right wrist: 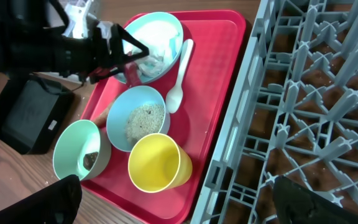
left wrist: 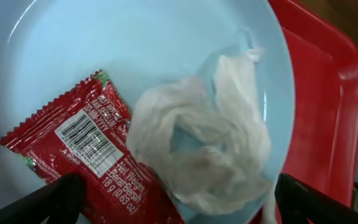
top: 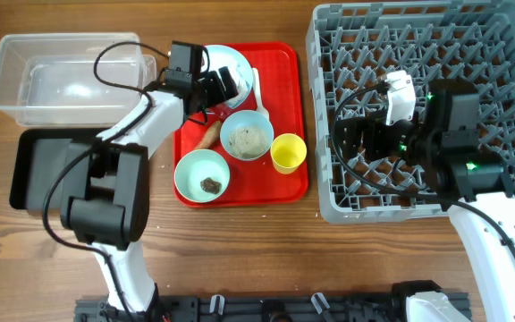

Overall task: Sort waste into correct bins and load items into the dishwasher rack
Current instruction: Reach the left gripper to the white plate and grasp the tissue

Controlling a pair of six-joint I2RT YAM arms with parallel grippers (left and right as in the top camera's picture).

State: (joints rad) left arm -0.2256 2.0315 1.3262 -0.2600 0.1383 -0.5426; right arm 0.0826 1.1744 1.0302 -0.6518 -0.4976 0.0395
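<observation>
Near side, the green bowl (top: 202, 175) and yellow cup (top: 288, 152) sit on the red tray (top: 286, 63). The right gripper (right wrist: 176, 193) hangs over the dishwasher rack (top: 508, 54), fingers apart, empty. At the far end, the left gripper (top: 226, 85), jaws wide, hovers over the blue plate (left wrist: 135, 37) holding a crumpled tissue (left wrist: 210, 143) and a red wrapper (left wrist: 79, 149). Best bet: drop straight down, straddle the wad and pinch its bulk. The wrapper reads "18 g (0.63 oz)"; the brand is unreadable.
</observation>
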